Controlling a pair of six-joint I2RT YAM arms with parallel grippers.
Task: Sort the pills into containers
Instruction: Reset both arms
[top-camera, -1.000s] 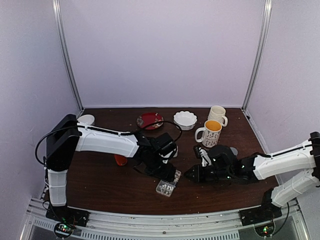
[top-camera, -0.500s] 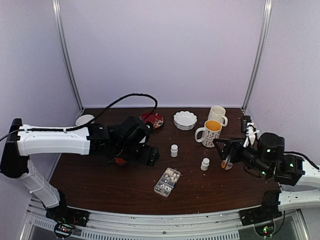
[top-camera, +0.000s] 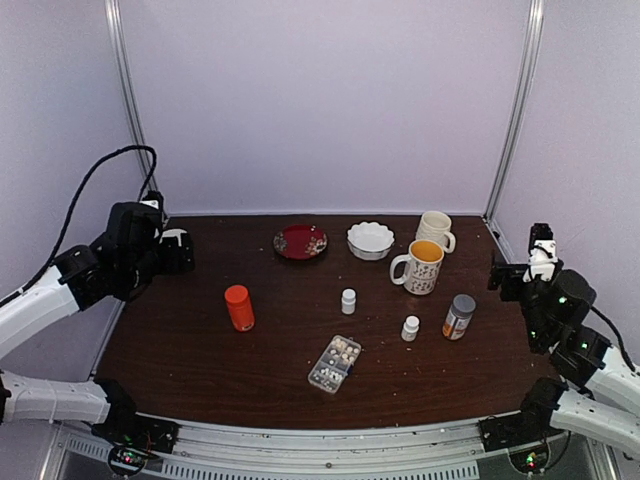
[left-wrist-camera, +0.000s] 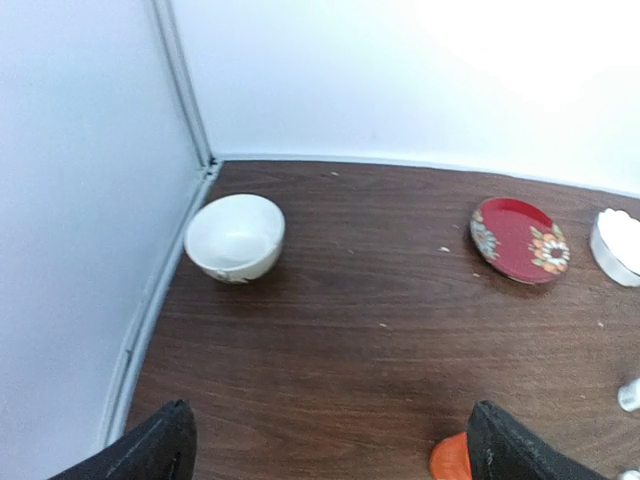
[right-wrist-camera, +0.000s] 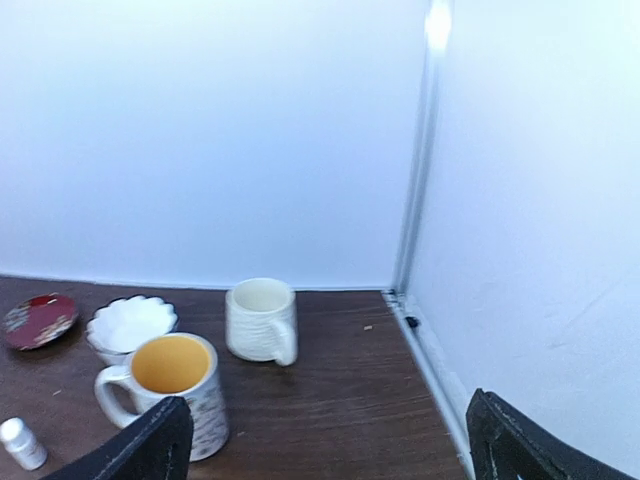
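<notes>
Peeking in, cropped at the bottom corners: left tool (left-wrist-camera: 330, 450) and right tool (right-wrist-camera: 325, 450), both spread wide, empty. Lower centre of overhead frame, on brown counter (top-camera: 200, 370): small clear plastic pill box (top-camera: 336, 363), tiny whitish pills (top-camera: 345, 349) inside, uncountable.
</notes>
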